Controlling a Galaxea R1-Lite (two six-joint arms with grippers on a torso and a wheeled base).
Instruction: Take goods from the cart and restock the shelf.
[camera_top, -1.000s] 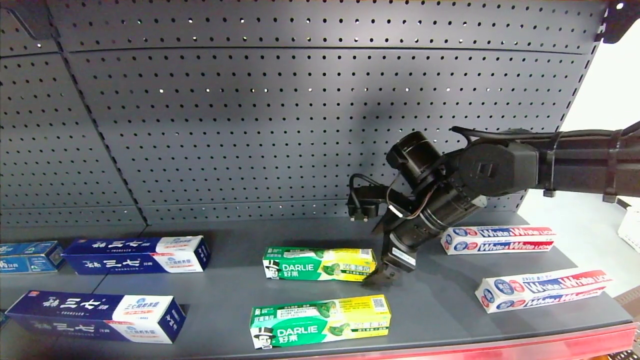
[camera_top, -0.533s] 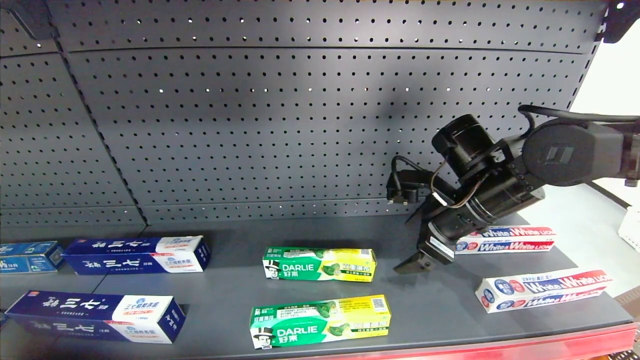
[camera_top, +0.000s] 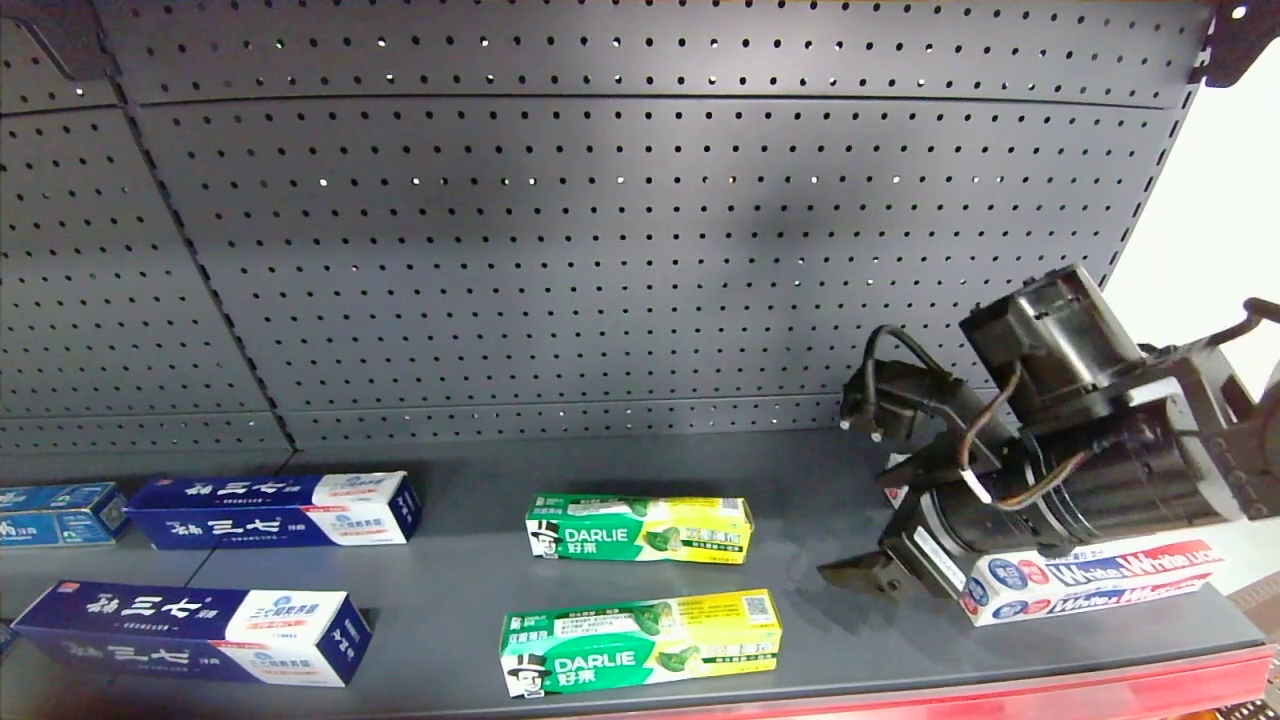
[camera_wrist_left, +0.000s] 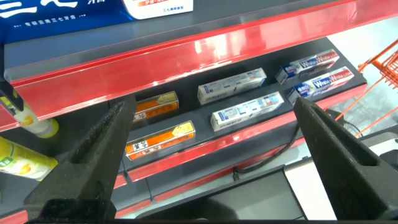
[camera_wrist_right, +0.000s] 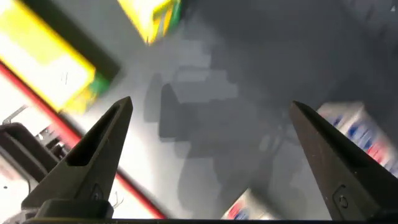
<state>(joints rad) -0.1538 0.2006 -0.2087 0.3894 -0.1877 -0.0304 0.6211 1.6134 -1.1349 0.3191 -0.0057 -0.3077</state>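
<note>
right gripper (camera_top: 872, 520) is spread wide and holds nothing, over the right end of the shelf (camera_top: 450, 590), by the left end of the front white toothpaste box (camera_top: 1110, 575). we see the rear green box (camera_top: 640, 528) and front green box (camera_top: 640, 642) lying mid-shelf, both apart from it. blue boxes (camera_top: 275, 510) sit at the left end. left gripper (camera_wrist_left: 212, 102) is also wide with nothing in it, facing lower-shelf boxes (camera_wrist_left: 231, 86).

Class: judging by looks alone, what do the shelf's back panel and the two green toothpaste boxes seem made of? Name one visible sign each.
Back panel: likely painted sheet metal, matt dark grey; rows of punched holes. Rear green box and front green box: probably printed cardboard, faintly glossy; crisp folded edges.
</note>
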